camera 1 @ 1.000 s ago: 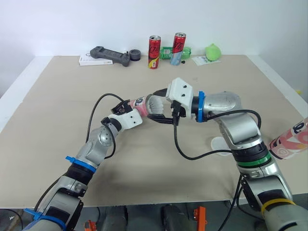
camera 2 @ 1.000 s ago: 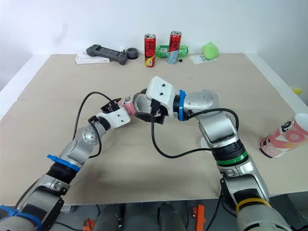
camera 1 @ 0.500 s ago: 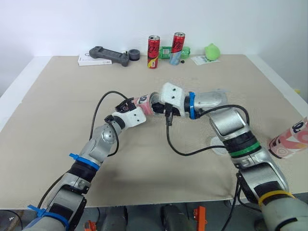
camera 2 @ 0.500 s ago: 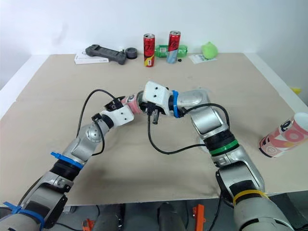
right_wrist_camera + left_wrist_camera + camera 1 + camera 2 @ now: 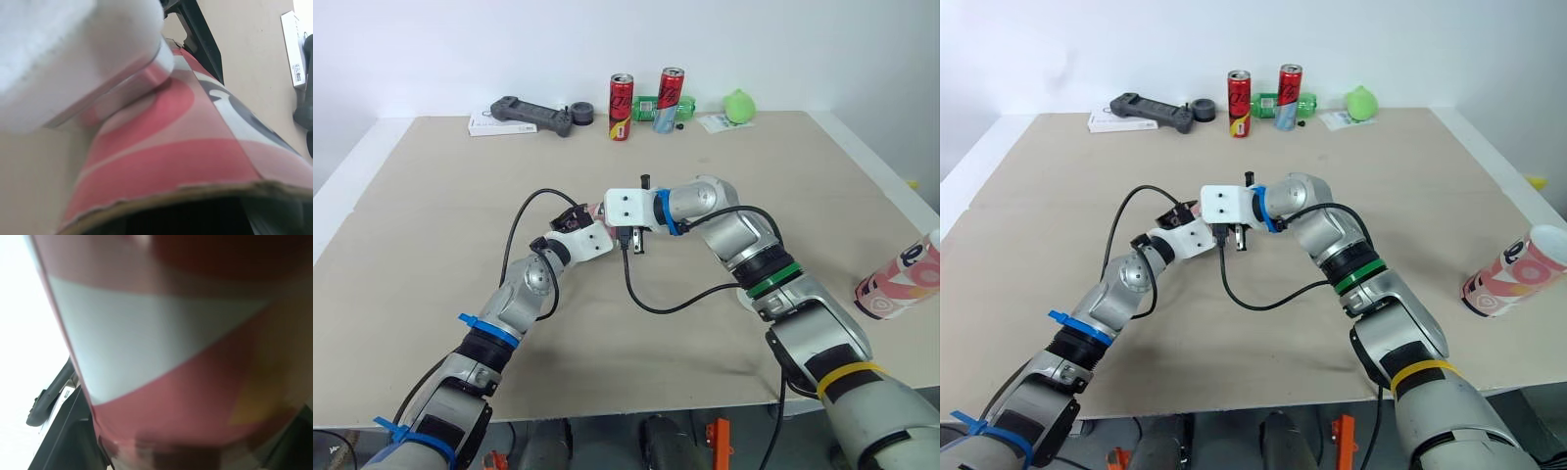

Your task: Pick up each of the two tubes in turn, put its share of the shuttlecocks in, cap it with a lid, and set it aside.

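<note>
Two tubes are in play at the table (image 5: 431, 245). We see one tube (image 5: 186, 147) held over the middle of the table, clamped in the left gripper (image 5: 579, 217), whose black fingers (image 5: 68, 440) are closed against its wall. Its skin is red and pink with white and dark grey shapes. A bare cardboard rim rings its dark, open mouth. The right gripper (image 5: 622, 209) sits hard against the tube from the right, and we cannot tell whether it has hold of anything.

The second tube (image 5: 901, 286) stands upright at the table's right edge, well apart from both grippers. It is pink and white with a dark mark, and its top is white.

Along the far edge we count two red cans standing upright, a left can (image 5: 622, 93) and a right can (image 5: 670, 91). One green bottle (image 5: 651, 105) lies between and behind them. To the right is one green ball (image 5: 738, 106). To the left, one black controller (image 5: 524, 115) rests on one white box (image 5: 484, 125), with one black roll of tape (image 5: 581, 114) just beside it.
</note>
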